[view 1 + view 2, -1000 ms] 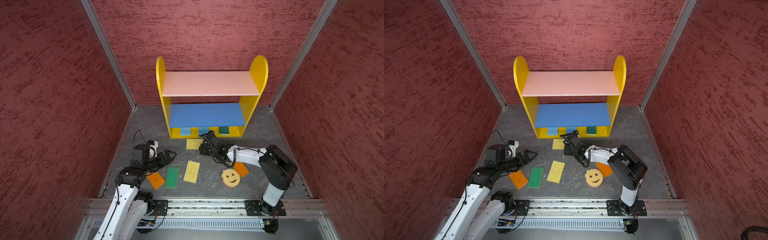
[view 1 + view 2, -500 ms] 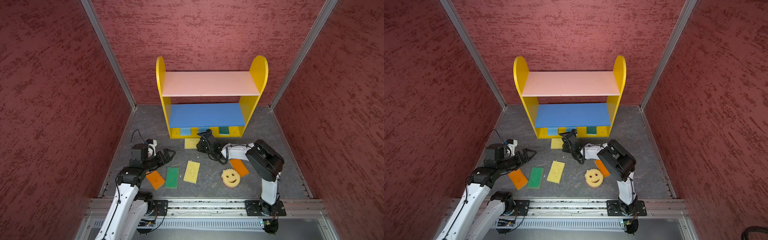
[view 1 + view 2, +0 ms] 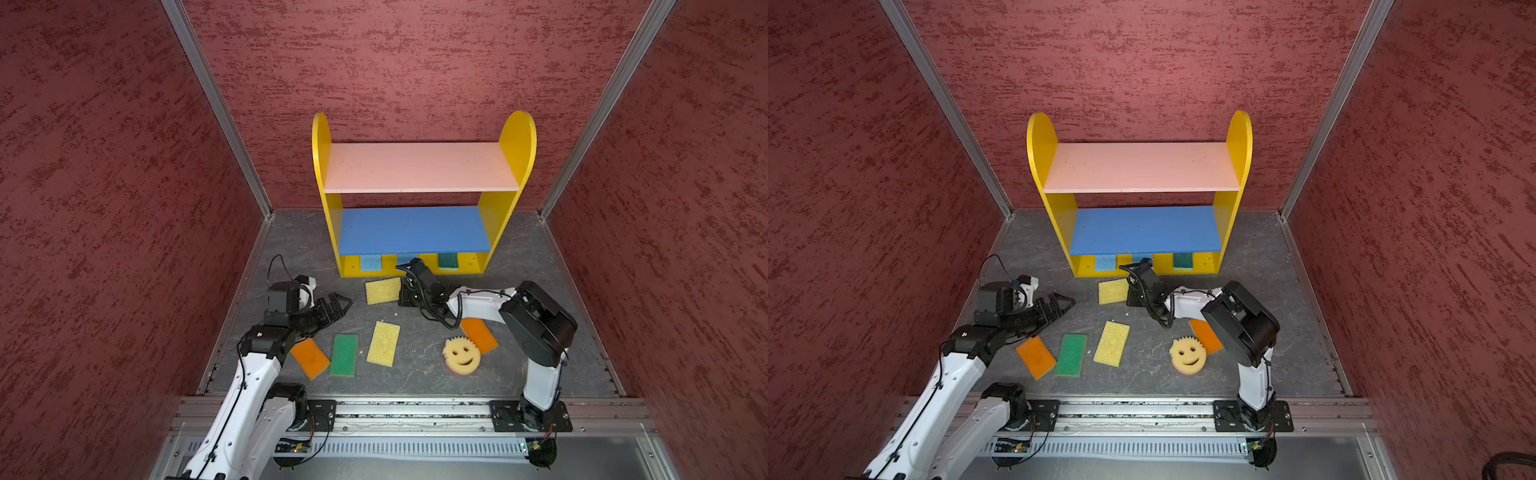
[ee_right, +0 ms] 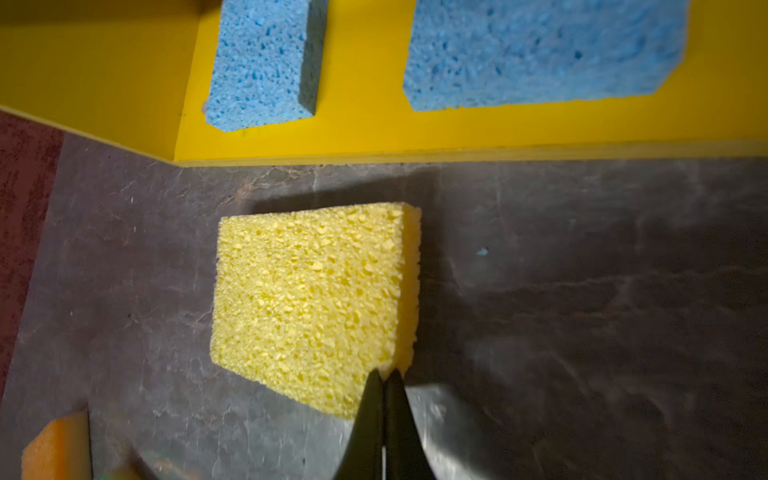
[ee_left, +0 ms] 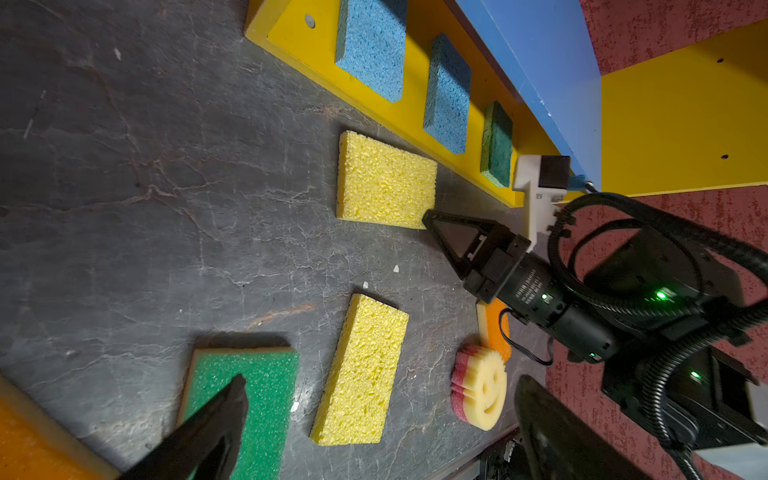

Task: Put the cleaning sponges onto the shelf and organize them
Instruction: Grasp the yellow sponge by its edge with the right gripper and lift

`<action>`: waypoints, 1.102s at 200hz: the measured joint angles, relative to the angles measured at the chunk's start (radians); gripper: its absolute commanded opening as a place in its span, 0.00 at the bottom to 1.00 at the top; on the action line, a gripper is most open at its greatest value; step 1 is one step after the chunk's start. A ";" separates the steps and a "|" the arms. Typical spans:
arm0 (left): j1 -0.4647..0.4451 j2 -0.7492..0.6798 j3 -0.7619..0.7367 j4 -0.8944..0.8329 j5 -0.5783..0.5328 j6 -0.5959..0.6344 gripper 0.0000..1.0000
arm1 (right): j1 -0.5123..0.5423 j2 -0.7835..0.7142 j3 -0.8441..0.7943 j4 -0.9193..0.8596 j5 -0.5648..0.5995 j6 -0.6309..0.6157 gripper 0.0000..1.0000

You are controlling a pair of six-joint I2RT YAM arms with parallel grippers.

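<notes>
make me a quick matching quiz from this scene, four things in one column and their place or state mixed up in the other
Things
1. round yellow smiley foam sponge
2. leftmost light blue rectangular foam sponge
3. pink top board of the yellow-sided shelf
4. left gripper

Place or state
A. jaws wide open, holding nothing
B. lying on the shelf's yellow base
C. bare, no sponge on it
D. on the grey floor, next to an orange rectangular sponge

Pairs: 1-D, 2-B, 3-C, 4-A
</notes>
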 measured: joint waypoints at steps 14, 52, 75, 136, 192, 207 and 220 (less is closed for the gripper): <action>0.003 0.021 0.000 0.012 0.000 0.003 1.00 | 0.000 -0.068 0.002 -0.046 0.001 -0.062 0.00; 0.019 0.057 0.043 0.020 0.004 0.004 1.00 | 0.000 -0.219 0.082 -0.214 0.002 -0.243 0.00; 0.031 0.068 0.080 0.042 0.027 0.003 1.00 | 0.000 -0.260 0.174 -0.325 -0.011 -0.342 0.00; 0.040 0.094 0.141 0.117 0.170 0.004 1.00 | 0.000 -0.327 0.256 -0.585 -0.152 -0.492 0.00; 0.011 0.142 0.145 0.175 0.318 0.003 1.00 | 0.000 -0.378 0.256 -0.643 -0.336 -0.536 0.00; -0.039 0.148 0.145 0.190 0.337 0.003 0.97 | 0.000 -0.378 0.257 -0.648 -0.372 -0.542 0.00; -0.086 0.154 0.145 0.194 0.345 0.003 0.94 | 0.000 -0.377 0.269 -0.654 -0.399 -0.544 0.00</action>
